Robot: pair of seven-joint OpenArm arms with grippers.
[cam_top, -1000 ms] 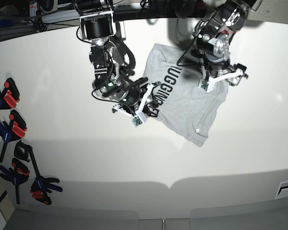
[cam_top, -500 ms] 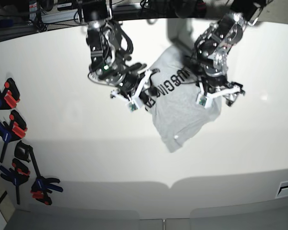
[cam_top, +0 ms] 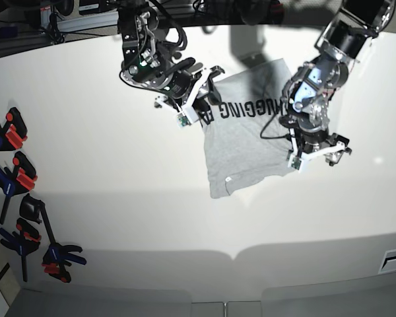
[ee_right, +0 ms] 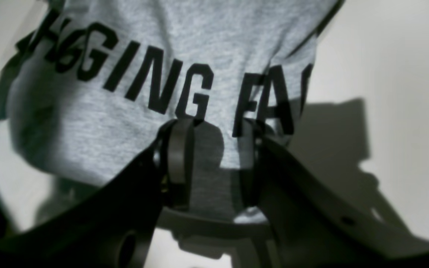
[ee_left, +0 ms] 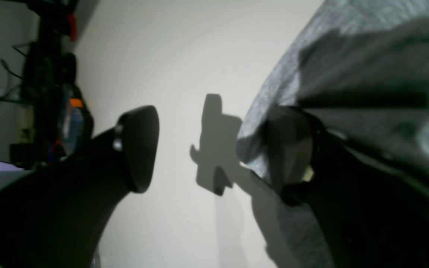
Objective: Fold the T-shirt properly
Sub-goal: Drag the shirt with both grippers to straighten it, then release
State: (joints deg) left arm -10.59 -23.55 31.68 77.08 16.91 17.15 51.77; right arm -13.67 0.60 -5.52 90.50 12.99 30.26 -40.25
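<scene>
swung round, t-shirt (cam_top: 241, 142) now hangs long axis vertical.

One T-shirt (cam_top: 241, 142), pinched between the right jaws, beside the wide-spread left ones. Two grippers: right (cam_top: 199, 112), left (cam_top: 315, 153). Four clamps (cam_top: 23, 218), well apart from both jaws. One table (cam_top: 105, 191).

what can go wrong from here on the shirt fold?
1. The left pincer stands open at the T-shirt edge, one finger against the cloth. Only the right pincer grips it, so further pulling may drag it askew.
2. The right grip sits at one point on the printed edge; the cloth could slip out.
3. The shirt lies creased on the table, so a fold now may trap the creases.
</scene>
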